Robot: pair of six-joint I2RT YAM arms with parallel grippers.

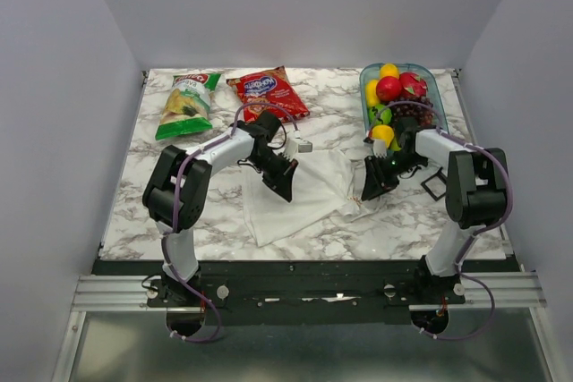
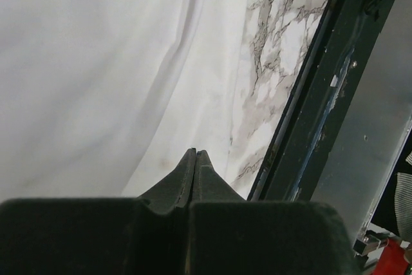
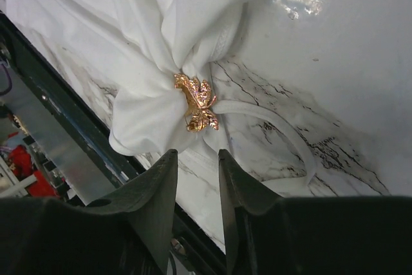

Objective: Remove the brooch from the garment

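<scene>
on marble table (image 1: 179, 212), gold brooch (image 3: 195, 102) bunches garment (image 3: 141, 120) beside right gripper (image 3: 196, 156).

— What does the brooch (image 3: 196, 102) look like?
— Small and shiny, gold with a pinkish tint. Its outline is leafy or insect-like. It is pinned where the garment (image 3: 193, 11) is gathered into a tight bunch.
— And the garment?
— Thin white fabric, lying rumpled on the marble tabletop (image 1: 134, 212). From the brooch, folds fan toward 12 and 8 o'clock, and a narrow white strip loops out toward 4 o'clock.
— Where is the bunch?
— Seen from above, at the garment's 3 o'clock edge. The brooch's shape is too small to make out there.
</scene>
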